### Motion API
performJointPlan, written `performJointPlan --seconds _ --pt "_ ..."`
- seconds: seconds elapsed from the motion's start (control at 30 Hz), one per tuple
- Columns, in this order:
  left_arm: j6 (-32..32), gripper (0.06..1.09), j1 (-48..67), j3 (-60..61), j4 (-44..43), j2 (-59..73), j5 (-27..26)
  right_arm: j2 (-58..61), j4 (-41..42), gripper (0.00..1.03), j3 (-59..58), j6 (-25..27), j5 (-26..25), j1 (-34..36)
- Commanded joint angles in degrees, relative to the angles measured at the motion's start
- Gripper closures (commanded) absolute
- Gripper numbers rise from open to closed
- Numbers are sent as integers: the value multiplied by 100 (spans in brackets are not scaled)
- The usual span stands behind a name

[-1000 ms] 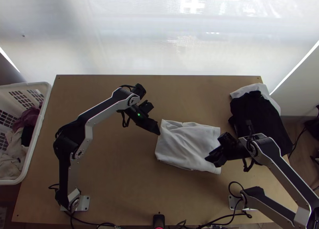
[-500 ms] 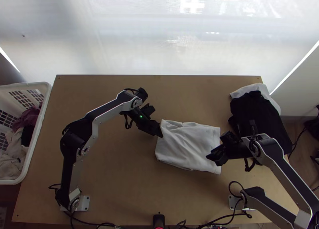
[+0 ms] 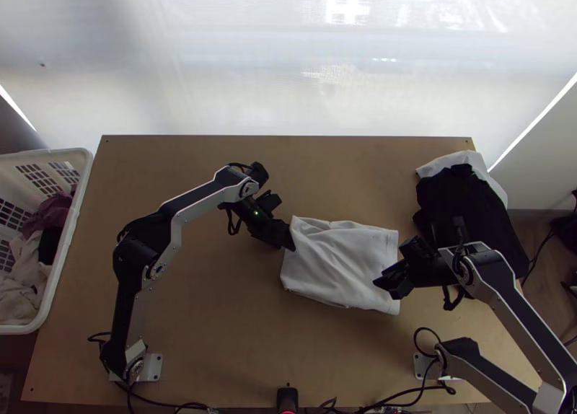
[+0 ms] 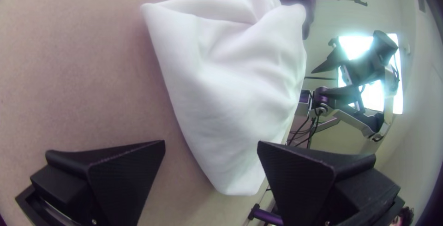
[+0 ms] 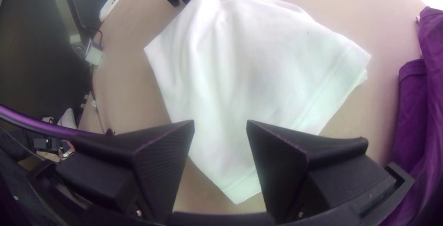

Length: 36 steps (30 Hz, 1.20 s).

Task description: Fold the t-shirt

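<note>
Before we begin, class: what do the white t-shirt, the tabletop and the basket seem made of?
The t-shirt: soft matte fabric, perhaps cotton, by its creases. The tabletop: matte board, probably wood, evenly brown. The basket: likely smooth plastic, by its slotted walls.

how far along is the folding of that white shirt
The white cloth t-shirt looks mostly folded, lying as a compact, roughly four-sided bundle. Nothing is in hand: the black left gripper and black right gripper both stand open at its edges. Left, probably: smoothing its visible creases and perhaps one more fold.
</note>
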<state>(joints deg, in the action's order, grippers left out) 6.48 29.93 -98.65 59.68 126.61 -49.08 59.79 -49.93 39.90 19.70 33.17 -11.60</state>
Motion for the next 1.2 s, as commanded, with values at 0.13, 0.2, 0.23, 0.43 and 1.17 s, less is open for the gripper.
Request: performJointPlan --seconds 0.13,0.2,0.23,0.43,1.17 --pt "-6 12 180 48 9 4 -146 -38 1 48 -17 -72 -21 -18" --pt "-15 12 303 30 9 13 -216 -38 1 48 -17 -72 -21 -18" --pt "-33 12 373 13 9 13 -225 -46 1 48 -17 -81 -30 -18" --pt "-130 27 557 -137 9 48 -242 -73 -8 49 -35 -142 -91 -379" --pt "-543 100 1155 285 -18 22 -919 112 1 48 229 -652 -856 -2382"
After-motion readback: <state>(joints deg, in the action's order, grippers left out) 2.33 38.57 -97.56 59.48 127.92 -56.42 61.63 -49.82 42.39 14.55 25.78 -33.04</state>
